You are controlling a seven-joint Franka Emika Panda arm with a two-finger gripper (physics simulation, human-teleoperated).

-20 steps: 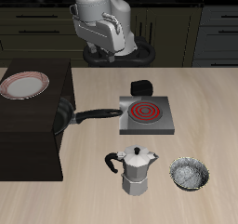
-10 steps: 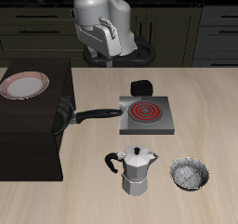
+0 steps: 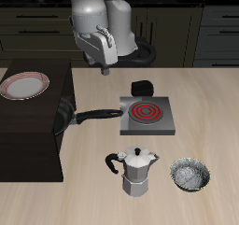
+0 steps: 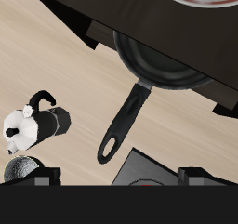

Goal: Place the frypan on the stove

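frypan (image 3: pixel 65 117) rests beside stove (image 3: pixel 147 116), handle toward it.

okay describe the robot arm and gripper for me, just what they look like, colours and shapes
The arm is built of rounded, glossy light-grey segments with darker joints. It ends in a boxy pale-grey gripper with dark trim. In the wrist view the jaws show only as two dark, blocky tips at the frame edge. A dotted line is visible around the wrist.

Frypan (image 3: pixel 65 117) beside stove (image 3: pixel 147 116), gripper (image 3: pixel 103 64) well above.
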